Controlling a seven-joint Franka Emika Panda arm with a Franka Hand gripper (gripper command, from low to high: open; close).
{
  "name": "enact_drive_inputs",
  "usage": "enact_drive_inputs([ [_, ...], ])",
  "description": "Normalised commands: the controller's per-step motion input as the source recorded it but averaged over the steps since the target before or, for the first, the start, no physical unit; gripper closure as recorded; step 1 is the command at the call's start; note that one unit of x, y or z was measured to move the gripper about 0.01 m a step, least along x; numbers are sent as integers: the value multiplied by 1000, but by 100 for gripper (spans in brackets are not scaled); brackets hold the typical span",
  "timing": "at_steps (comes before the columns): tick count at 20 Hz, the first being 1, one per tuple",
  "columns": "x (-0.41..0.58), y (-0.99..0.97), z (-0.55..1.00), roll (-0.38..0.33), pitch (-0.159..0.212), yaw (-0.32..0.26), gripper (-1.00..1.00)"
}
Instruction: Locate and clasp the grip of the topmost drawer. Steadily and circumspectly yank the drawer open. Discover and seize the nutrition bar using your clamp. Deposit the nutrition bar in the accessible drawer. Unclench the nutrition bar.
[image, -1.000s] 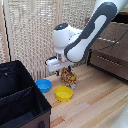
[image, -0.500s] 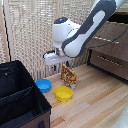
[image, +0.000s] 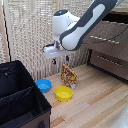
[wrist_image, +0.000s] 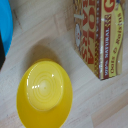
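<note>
Nutrition bar (image: 69, 75), a stiff orange-and-yellow box, stands upright on the pale wooden floor (image: 95, 100) in the exterior view, just below the clamp's fingertips and apart from them. The clamp (image: 59, 60) hangs from the bulky white arm (image: 80, 27) with its two short dark fingers (image: 53, 61) pointing down, spread with a gap between them and holding nothing. A yellow bowl (image: 63, 93) sits on the floor below the fingers and nearer the camera, just beside the box. A blue bowl (image: 43, 85) lies to the exterior view's left of the fingers, also lower. A black bin (image: 17, 97) fills the near corner at the exterior view's left. The dark wood dresser stands well off to the exterior view's right of the fingers; its topmost drawer (image: 107, 36), with a silver bar handle, is partly hidden behind the arm, and I cannot tell whether it is pulled out.

In the wrist view the yellow bowl (wrist_image: 44, 92) is seen from above, the nutrition bar (wrist_image: 100, 35) close beside it without touching, and an edge of the blue bowl (wrist_image: 5, 22) shows. The fingers themselves are out of this picture.
</note>
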Motion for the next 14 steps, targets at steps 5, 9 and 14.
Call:
enact_drive_inputs([
  [5,360,-171,462,136,179,-149,-100],
  [9,324,-143,388,159,198,-151,-100],
  [14,354,-216,432,136,195,-136,-100],
])
